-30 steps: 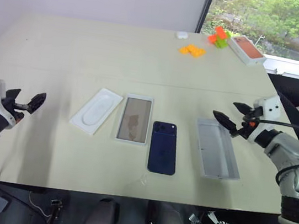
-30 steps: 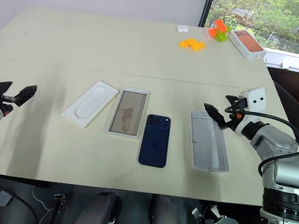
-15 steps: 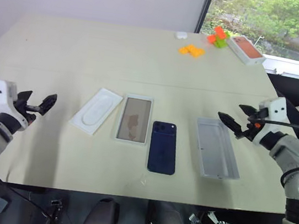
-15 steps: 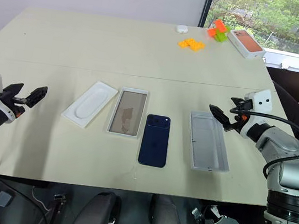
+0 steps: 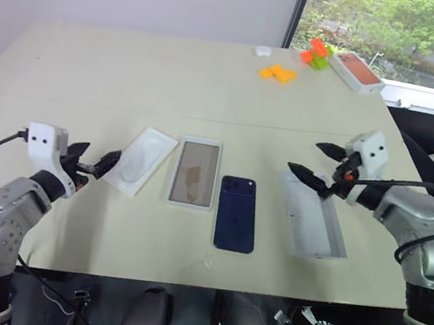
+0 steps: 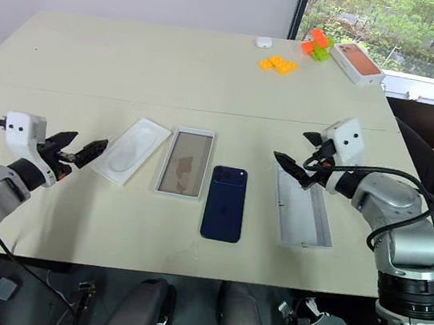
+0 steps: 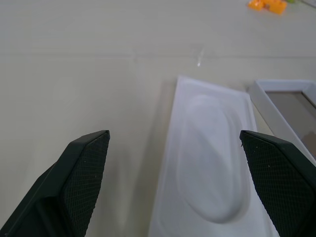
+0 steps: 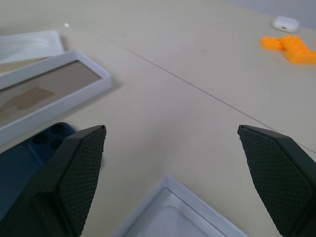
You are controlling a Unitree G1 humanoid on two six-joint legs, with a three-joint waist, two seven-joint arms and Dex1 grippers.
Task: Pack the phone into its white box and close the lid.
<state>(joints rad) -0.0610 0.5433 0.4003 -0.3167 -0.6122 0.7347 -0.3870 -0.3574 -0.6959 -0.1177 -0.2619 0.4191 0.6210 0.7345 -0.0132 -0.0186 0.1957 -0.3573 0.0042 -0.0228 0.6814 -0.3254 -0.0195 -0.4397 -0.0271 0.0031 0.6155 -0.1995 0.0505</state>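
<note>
- Black fingers of the left gripper (image 5: 94,166) stand wide apart and hold nothing; it hovers low over the table (image 5: 133,70), pointing at the near end of the white moulded insert (image 5: 141,160), which lies just beyond its tips.
- Black too, the right gripper (image 5: 318,165) is spread wide and empty, hanging over the far left corner of the lid (image 5: 315,215); its arm reaches in from the right edge, fingers aimed toward the middle of the table.
- Outward from the right gripper: the lid lies open side up, its long axis running near-to-far, slightly slanted. Next inward is the phone (image 5: 236,213), back up, camera bump at the far end, long axis also near-to-far.
- Beside the phone, close but apart, the white box (image 5: 196,172) lies parallel, its floor showing a brownish panel.
- My reading: the phone lies between the two hands, a little nearer the right gripper, which would only need to cross the lid's edge to reach it; the left would have to pass over both the insert and the box.
- Packing is not begun: phone out of the box, lid off.
- Far off by the window sit orange blocks (image 5: 279,73) and an orange-topped box (image 5: 358,71).
</note>
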